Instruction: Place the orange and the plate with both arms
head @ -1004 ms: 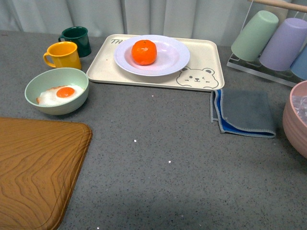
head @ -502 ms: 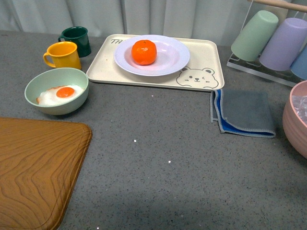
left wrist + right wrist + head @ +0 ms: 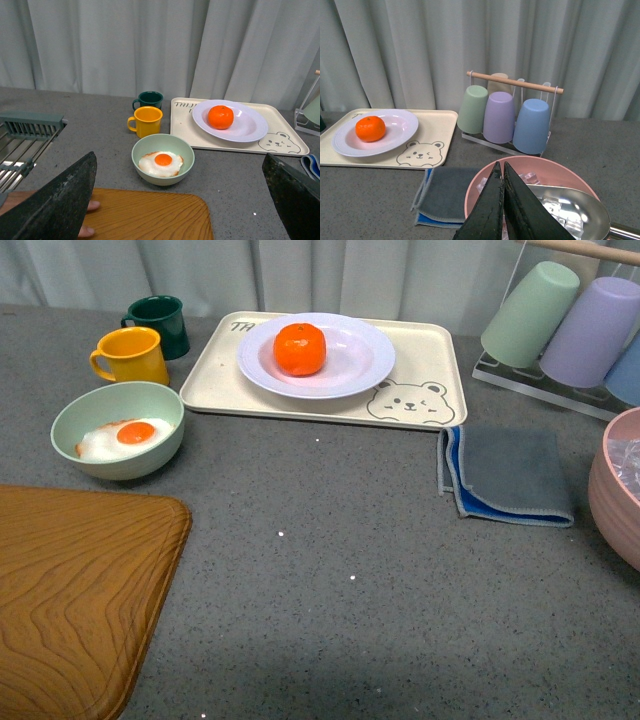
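Left fingers (image 3: 55,200) spread wide apart, right fingers (image 3: 492,210) pressed together above a pink bowl (image 3: 485,185); both empty. The orange (image 3: 301,348) sits in the plate (image 3: 365,365) on the bear tray (image 3: 440,350); mugs (image 3: 132,353) and egg bowl (image 3: 80,415) stand left of the tray, folded cloth (image 3: 510,472) near its right corner.

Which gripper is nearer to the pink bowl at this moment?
Right. The right gripper, fingers shut, hangs just over the pink bowl with its ice and ladle. The left gripper, open wide, hangs at the wooden board, across the table.
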Tool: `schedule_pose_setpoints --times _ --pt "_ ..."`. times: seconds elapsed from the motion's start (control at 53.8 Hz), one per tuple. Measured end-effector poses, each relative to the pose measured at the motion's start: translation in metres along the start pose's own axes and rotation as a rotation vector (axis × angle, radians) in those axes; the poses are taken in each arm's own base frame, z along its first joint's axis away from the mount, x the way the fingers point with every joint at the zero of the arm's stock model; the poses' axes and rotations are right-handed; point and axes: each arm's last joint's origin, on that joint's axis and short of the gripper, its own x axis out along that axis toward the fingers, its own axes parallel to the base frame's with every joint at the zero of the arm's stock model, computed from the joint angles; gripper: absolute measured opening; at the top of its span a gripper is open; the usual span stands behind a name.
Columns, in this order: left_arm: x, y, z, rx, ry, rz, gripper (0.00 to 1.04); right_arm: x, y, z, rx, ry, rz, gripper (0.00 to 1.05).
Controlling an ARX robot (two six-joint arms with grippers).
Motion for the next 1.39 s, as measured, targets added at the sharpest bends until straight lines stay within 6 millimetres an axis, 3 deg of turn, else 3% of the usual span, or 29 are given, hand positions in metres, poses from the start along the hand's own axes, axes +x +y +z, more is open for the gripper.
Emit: schedule_pose_setpoints --times 1.394 --pt "0.000 0.000 0.000 0.000 0.000 0.000 0.98 -0.036 0.000 0.000 -0.001 -0.006 0.003 0.04"
